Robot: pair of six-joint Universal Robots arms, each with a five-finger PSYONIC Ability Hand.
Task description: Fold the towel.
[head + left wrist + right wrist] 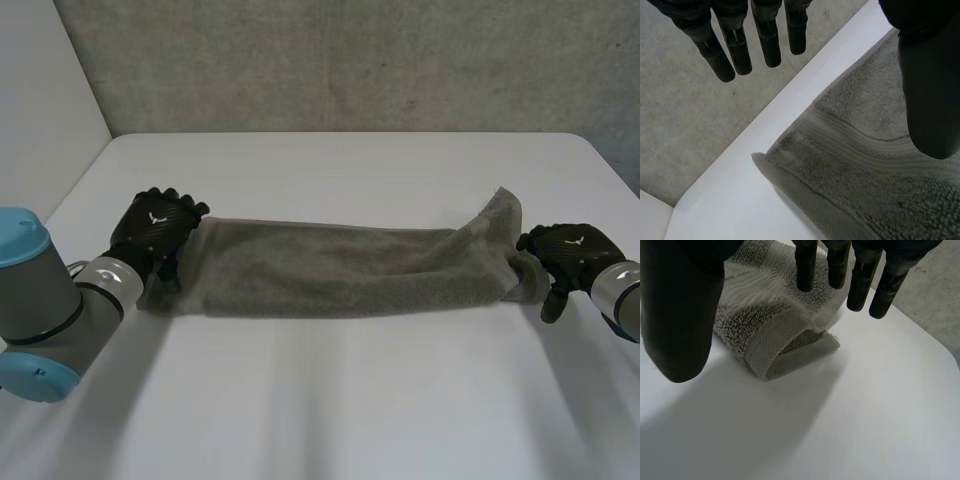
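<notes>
Evidently soft and limp, the towel [330,270] lay as a long strip across the middle of the table [330,400], the left hand [158,230] and right hand [568,250] straight-fingered, gripping nothing, at its ends, where its corners seemed best pinched.

In the head view you cannot see the end of the towel [330,270] under the left hand [155,232], and the thumb of the right hand [680,315] hides part of the other end.
</notes>
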